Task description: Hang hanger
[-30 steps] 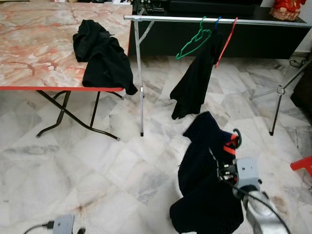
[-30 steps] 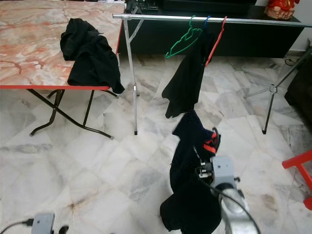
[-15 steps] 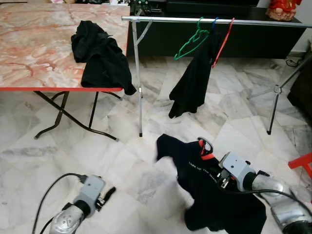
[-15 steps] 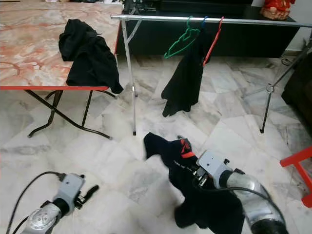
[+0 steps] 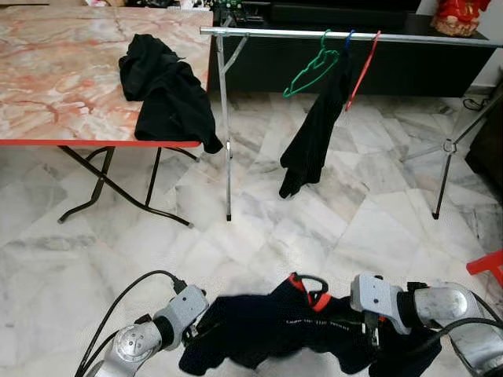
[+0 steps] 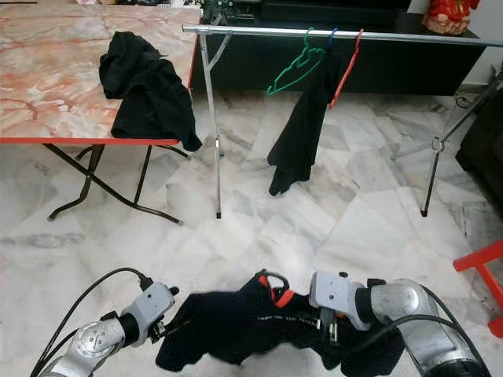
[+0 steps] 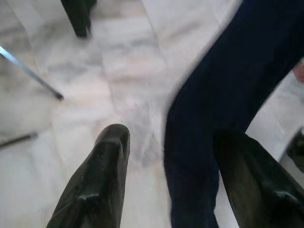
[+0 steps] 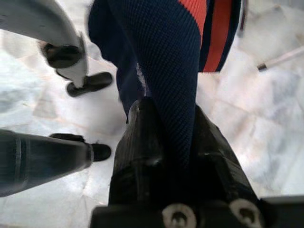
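Observation:
A navy garment (image 5: 283,330) with a red collar band hangs low over the floor, stretched between my two grippers. A black hanger hook (image 5: 309,280) sticks up from its neck. My right gripper (image 8: 172,121) is shut on the cloth just below the red band (image 8: 216,33). My left gripper (image 7: 173,135) is open at the garment's left end (image 5: 206,326), with a fold of the cloth between its fingers (image 7: 111,156). Ahead stands the metal clothes rail (image 5: 354,34), carrying a green hanger (image 5: 313,69), a red hanger (image 5: 363,67) and a hanging black garment (image 5: 314,133).
A marble-topped folding table (image 5: 55,86) stands at the left with a heap of black clothes (image 5: 169,90) on its edge. The rail's legs (image 5: 225,157) and a tripod leg (image 5: 444,177) stand on the marble floor. A red stool corner (image 5: 487,263) is at the right.
The right gripper has turned, and the garment now spreads further to the left. The left gripper has risen from the lower left and now has the garment's left end between its fingers.

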You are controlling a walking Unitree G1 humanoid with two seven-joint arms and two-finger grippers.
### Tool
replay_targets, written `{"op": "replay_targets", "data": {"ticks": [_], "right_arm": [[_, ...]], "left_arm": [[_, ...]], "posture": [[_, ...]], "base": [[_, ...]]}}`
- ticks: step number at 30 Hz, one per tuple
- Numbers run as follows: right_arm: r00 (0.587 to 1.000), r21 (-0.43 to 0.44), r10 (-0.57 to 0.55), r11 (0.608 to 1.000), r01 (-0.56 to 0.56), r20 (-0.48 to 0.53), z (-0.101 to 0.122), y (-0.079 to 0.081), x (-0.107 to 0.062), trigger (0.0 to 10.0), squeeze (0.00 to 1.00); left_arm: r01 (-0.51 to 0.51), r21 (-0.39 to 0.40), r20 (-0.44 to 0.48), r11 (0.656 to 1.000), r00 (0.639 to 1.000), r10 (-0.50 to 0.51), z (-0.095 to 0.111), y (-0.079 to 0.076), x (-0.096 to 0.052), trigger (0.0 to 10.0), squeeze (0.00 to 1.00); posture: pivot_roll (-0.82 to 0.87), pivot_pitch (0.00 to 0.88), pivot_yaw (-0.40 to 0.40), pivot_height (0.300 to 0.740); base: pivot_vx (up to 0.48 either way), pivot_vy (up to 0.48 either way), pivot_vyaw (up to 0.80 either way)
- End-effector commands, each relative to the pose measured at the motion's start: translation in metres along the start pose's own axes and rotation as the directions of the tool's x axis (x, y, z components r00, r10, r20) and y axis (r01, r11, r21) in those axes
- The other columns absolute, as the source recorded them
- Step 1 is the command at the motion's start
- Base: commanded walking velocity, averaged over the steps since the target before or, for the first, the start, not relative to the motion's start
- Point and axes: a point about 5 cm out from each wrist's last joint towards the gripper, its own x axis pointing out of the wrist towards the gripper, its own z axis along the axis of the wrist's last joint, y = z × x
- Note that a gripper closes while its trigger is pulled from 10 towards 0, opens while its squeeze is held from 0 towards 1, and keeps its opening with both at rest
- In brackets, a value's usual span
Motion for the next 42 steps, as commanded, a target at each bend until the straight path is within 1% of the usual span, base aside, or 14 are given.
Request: {"op": "replay_targets", "data": {"ticks": [1,3,4,5,9,12,13,14,16,21,29,35,42], "right_arm": [[1.0,-0.018,0.017,1.0,-0.016,0.024,0.006,0.002,-0.003,10.0,0.0],[0.999,-0.021,0.021,1.0,-0.02,0.03,0.008,0.002,-0.003,10.0,0.0],[0.999,-0.034,0.03,0.999,-0.028,0.042,0.013,0.003,-0.003,10.0,0.0],[0.998,-0.04,0.037,0.999,-0.035,0.048,0.016,0.004,-0.003,10.0,0.0],[0.992,-0.068,0.086,0.994,-0.08,0.093,0.03,0.007,-0.003,10.0,0.0],[0.991,-0.086,0.078,0.994,-0.069,0.104,0.036,0.005,-0.004,10.0,0.0],[0.991,-0.086,0.078,0.994,-0.069,0.111,0.038,0.004,-0.005,10.0,0.0],[0.99,-0.089,0.076,0.994,-0.066,0.117,0.04,0.004,-0.006,10.0,0.0],[0.99,-0.091,0.074,0.994,-0.063,0.118,0.042,0.004,-0.005,10.0,0.0],[0.989,-0.094,0.075,0.994,-0.063,0.127,0.045,0.004,-0.004,10.0,0.0],[0.99,-0.091,0.064,0.994,-0.053,0.127,0.05,0.001,-0.006,10.0,0.0],[0.99,-0.093,0.069,0.994,-0.058,0.122,0.05,0.0,-0.006,10.0,0.0],[0.99,-0.092,0.068,0.994,-0.057,0.123,0.052,0.0,-0.005,10.0,0.0]], "left_arm": [[0.054,-0.008,-0.076,0.999,0.996,-0.054,-0.01,-0.007,0.0,10.0,0.0],[0.057,-0.004,-0.088,0.998,0.994,-0.057,-0.011,-0.007,-0.001,10.0,0.0],[0.053,0.03,-0.115,0.998,0.992,-0.05,-0.013,-0.004,-0.002,10.0,0.0],[0.039,0.037,-0.12,0.999,0.992,-0.034,-0.013,-0.002,-0.002,10.0,0.0],[-0.007,0.025,-0.128,1.0,0.992,0.01,-0.012,0.006,-0.001,10.0,0.0],[-0.012,-0.017,-0.134,1.0,0.991,0.009,-0.013,0.007,0.0,10.0,0.0],[-0.014,-0.022,-0.135,1.0,0.991,0.011,-0.013,0.007,0.0,6.9,0.0],[-0.032,-0.027,-0.129,0.999,0.991,0.028,-0.013,0.008,0.0,0.0,0.0],[-0.049,-0.03,-0.125,0.998,0.991,0.045,-0.013,0.009,-0.001,0.0,0.0],[-0.031,-0.01,-0.145,0.999,0.989,0.029,-0.015,0.009,-0.002,0.0,0.0],[-0.028,-0.018,-0.16,0.999,0.987,0.025,-0.021,0.01,-0.007,0.0,0.0],[0.023,0.031,-0.203,0.999,0.979,-0.017,-0.026,0.009,-0.01,0.0,0.0],[0.025,0.042,-0.214,0.999,0.977,-0.015,-0.026,0.011,-0.01,0.0,0.0]], "posture": [[-0.02,0.159,-0.045,0.74],[-0.01,0.158,-0.047,0.74],[-0.01,0.158,-0.047,0.74],[-0.02,0.162,-0.051,0.74],[-0.01,0.172,-0.056,0.74],[-0.01,0.175,-0.057,0.74],[-0.01,0.175,-0.057,0.74],[-0.02,0.181,-0.057,0.74],[-0.02,0.182,-0.057,0.74],[-0.02,0.191,-0.059,0.74],[-0.02,0.195,-0.06,0.74],[-0.01,0.201,-0.06,0.74],[-0.01,0.2,-0.057,0.74]], "base": [[0.0,0.0,0.0],[0.0,0.0,0.0],[0.0,0.0,0.0],[0.0,0.0,0.0],[0.0,0.0,0.0],[0.0,0.0,0.0],[0.0,0.0,0.0],[0.0,0.0,0.0],[0.0,0.0,0.0],[0.0,0.0,0.0],[0.0,0.0,0.0],[0.0,0.0,0.0],[0.0,0.0,0.0]]}}
